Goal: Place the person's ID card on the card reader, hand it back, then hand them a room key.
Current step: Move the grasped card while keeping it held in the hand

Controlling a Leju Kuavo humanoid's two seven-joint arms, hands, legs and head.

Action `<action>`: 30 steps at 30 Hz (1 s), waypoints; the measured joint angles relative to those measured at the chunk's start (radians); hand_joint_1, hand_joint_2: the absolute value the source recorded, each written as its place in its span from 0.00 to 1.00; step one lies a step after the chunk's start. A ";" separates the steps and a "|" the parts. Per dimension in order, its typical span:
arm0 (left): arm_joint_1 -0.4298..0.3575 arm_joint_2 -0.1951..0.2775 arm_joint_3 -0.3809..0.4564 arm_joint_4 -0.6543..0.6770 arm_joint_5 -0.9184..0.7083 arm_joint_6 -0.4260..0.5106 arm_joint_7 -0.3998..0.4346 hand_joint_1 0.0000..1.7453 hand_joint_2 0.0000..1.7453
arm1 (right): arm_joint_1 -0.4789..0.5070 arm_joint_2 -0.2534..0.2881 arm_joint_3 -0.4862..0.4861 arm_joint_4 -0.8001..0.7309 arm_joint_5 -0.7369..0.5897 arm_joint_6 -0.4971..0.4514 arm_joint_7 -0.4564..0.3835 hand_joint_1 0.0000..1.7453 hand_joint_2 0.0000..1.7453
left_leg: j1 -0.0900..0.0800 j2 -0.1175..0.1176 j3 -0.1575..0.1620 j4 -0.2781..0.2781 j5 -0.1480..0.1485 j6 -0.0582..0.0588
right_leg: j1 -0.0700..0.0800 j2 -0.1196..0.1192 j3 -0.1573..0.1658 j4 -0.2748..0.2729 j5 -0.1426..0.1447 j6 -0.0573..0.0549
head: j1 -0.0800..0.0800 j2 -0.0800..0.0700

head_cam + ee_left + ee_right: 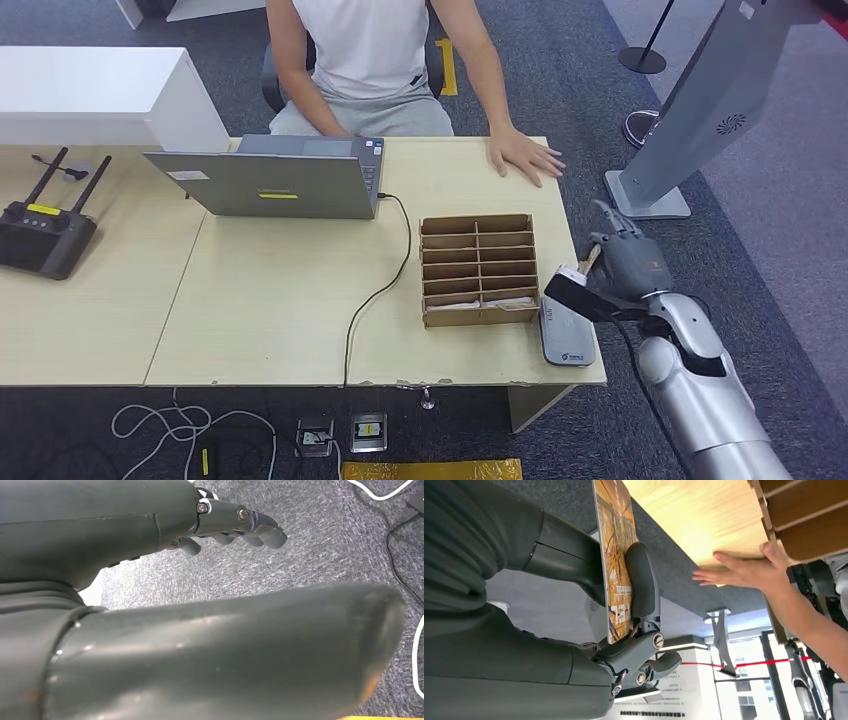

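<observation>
Table: a pale wooden table [280,300] fills the middle of the head view, with grey carpet [560,60] around it.
Room: a person [370,60] in a white top sits at 12 o'clock, one hand [525,155] flat on the table's far edge. A grey slanted kiosk stand [700,100] rises at 2 o'clock, off the table.
On the table: an open grey laptop [275,180] lies at 11 o'clock, its black cable [385,285] running to the near edge. A black controller with two antennas [45,235] sits at 9 o'clock. A brown slotted cardboard box [478,268] stands just right of centre.
Card reader: the grey card reader [567,340] lies at 4 o'clock, just beside the box, at the table's near right corner.
Right hand: the right hand [615,270] hovers to the right of the card reader, past the table's right edge, its silver arm coming up from 5 o'clock.
Grasp: in the right wrist view the thumb and a dark finger [641,580] pinch the ID card [616,555] edge-on; whether the card touches the reader is hard to tell.
Left hand: the left hand [230,527] hangs over carpet, fingers loosely curled, holding nothing.
</observation>
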 joint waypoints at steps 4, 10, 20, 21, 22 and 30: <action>0.000 0.001 0.000 0.000 0.001 0.000 0.000 0.00 0.00 | 0.016 0.011 0.008 0.020 -0.006 -0.014 0.001 1.00 1.00 | 0.000 0.000 0.000 0.000 0.000 0.000 | 0.000 0.000 0.000 0.000 0.000 0.000 | 0.000 0.000; 0.000 0.001 0.000 0.000 -0.001 0.001 0.000 0.00 0.00 | 0.032 0.023 0.016 0.054 -0.019 -0.043 0.002 1.00 1.00 | 0.000 0.000 0.000 0.000 0.000 0.000 | 0.000 0.000 0.000 0.000 0.000 0.000 | 0.000 0.000; 0.000 0.002 0.000 0.000 -0.010 0.001 0.000 0.00 0.00 | 0.056 0.036 0.021 0.115 -0.033 -0.074 0.003 1.00 1.00 | 0.000 0.000 0.000 0.000 0.000 0.000 | 0.000 0.000 0.000 0.000 0.000 0.000 | 0.000 0.000; 0.000 0.002 0.000 0.000 -0.011 0.000 0.000 0.00 0.00 | 0.057 0.037 0.022 0.119 -0.034 -0.076 0.004 1.00 1.00 | 0.000 0.000 0.000 0.000 0.000 0.000 | 0.000 0.000 0.000 0.000 0.000 0.000 | 0.000 0.000; 0.000 0.003 0.000 0.000 -0.011 0.000 0.000 0.00 0.00 | 0.058 0.038 0.022 0.123 -0.034 -0.076 0.005 1.00 1.00 | 0.000 0.000 0.000 0.000 0.000 0.000 | 0.000 0.000 0.000 0.000 0.000 0.000 | 0.000 0.000; 0.000 0.003 0.000 0.000 -0.009 0.000 0.000 0.00 0.00 | 0.063 0.042 0.025 0.145 -0.051 -0.091 0.012 1.00 1.00 | 0.000 0.001 0.001 0.000 0.000 0.000 | 0.000 0.001 0.000 0.000 0.000 0.000 | 0.000 0.000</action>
